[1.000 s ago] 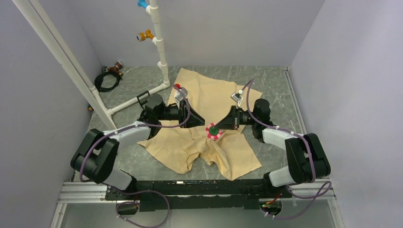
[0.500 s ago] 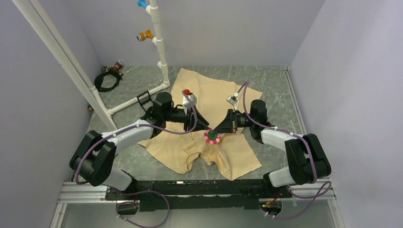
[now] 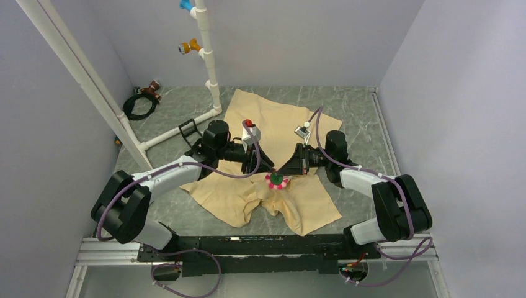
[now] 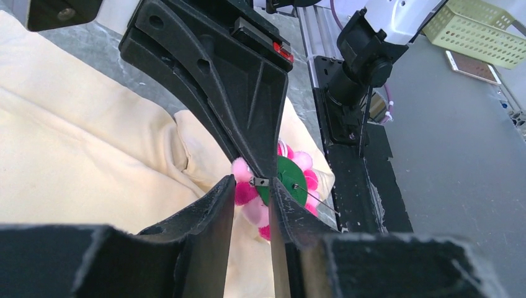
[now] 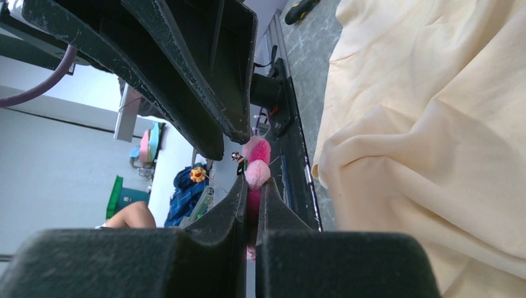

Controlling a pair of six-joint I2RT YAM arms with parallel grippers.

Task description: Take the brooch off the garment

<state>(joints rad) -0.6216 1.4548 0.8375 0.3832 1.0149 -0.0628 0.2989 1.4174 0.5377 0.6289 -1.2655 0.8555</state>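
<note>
The brooch has pink petals and a green back, and its pin sticks out. It is held over the front middle of the beige garment, which lies spread on the table. My right gripper is shut on the brooch's petals. My left gripper is right beside it, its jaws a narrow gap apart. In the left wrist view the brooch's green back and its small metal clasp sit just past the left gripper's tips. The garment also shows in the wrist views.
A white pipe frame stands at the back left, with a black cable coil beside it. Grey walls close in both sides. The arms' base rail runs along the near edge.
My left gripper has moved right, up to the brooch. My right gripper has carried the brooch slightly down and toward the front, nearer the cloth.
</note>
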